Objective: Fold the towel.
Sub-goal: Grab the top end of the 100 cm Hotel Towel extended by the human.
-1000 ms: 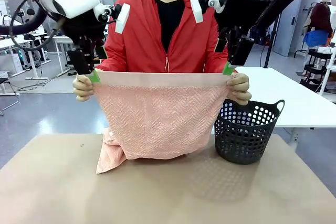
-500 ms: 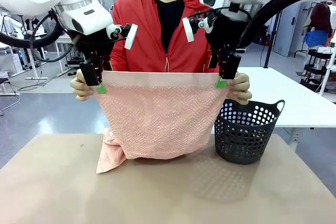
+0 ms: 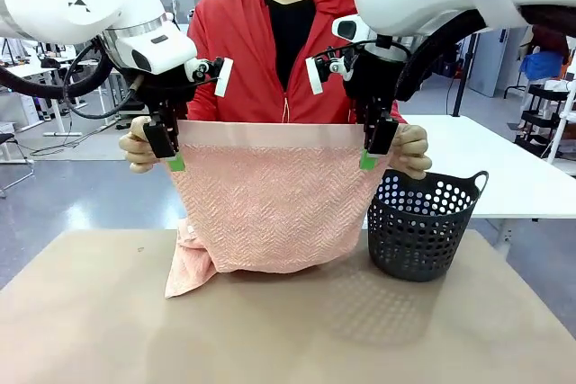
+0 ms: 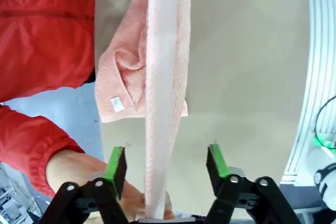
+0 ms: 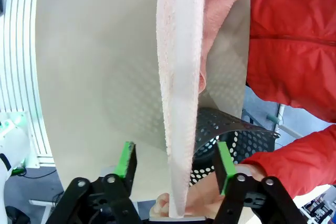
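Pink herringbone terry towel (image 3: pixel 270 213), smooth band along its top; left gripper (image 3: pixel 175 162) and right gripper (image 3: pixel 366 159) straddle it, both agape.

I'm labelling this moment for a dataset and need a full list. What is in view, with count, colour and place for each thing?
towel: one, pale salmon-pink, held up by its top edge, lower part bunched on the table
basket: one, dark and perforated, on the table to the right of the towel
table: one, tan top, in the foreground
white table: one, behind the basket
person: one, red jacket, far side of the table
person's hands: two, gripping the towel's top corners
robot's left hand: one, black with green pads, open astride the towel's top edge
robot's right hand: one, black with green pads, open astride the top edge
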Available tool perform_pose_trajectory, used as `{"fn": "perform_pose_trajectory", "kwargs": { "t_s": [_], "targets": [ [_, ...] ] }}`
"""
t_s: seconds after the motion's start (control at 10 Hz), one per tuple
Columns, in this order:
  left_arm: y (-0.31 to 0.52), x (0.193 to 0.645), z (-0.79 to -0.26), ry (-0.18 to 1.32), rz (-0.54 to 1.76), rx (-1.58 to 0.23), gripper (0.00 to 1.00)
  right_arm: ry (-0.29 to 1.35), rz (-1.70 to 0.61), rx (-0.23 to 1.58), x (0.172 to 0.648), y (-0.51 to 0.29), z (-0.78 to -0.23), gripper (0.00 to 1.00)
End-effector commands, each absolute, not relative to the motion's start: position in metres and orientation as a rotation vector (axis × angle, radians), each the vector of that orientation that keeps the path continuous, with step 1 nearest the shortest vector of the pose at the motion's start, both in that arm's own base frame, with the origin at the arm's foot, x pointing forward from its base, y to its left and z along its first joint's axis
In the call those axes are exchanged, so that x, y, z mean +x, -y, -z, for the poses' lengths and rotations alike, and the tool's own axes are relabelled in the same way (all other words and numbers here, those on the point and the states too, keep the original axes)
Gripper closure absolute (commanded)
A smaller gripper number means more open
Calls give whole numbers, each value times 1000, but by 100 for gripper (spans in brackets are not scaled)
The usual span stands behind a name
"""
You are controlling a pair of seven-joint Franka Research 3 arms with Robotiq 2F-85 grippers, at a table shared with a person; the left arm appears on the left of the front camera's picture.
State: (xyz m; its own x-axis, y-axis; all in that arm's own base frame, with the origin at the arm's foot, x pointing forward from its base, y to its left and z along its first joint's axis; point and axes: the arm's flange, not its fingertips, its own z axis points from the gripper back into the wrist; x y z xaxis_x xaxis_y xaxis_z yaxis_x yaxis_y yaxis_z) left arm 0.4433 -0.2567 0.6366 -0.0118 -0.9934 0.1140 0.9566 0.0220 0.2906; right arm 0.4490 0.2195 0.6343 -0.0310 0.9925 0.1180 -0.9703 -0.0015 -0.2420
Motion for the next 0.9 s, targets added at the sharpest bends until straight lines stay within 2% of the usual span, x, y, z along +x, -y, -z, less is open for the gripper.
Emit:
{"fn": "perform_pose_trajectory", "kwargs": {
  "t_s": [0.0,0.1,0.2,0.3,0.4,0.8],
  "targets": [
    [258,444,-642,343,1532,104,100,287,-1537,-120,449,-220,-635,100],
    [258,444,-642,341,1533,102,100,291,-1532,-118,449,-218,-635,100],
    [257,444,-642,338,1527,99,85,283,-1529,-120,449,-218,-635,100],
    [256,444,-643,332,1513,97,95,289,-1510,-127,450,-216,-635,95],
    [256,444,-643,333,1514,90,100,290,-1509,-121,450,-215,-636,100],
    [254,440,-643,342,1515,89,100,310,-1512,-119,446,-213,-639,100]
  ]
}}
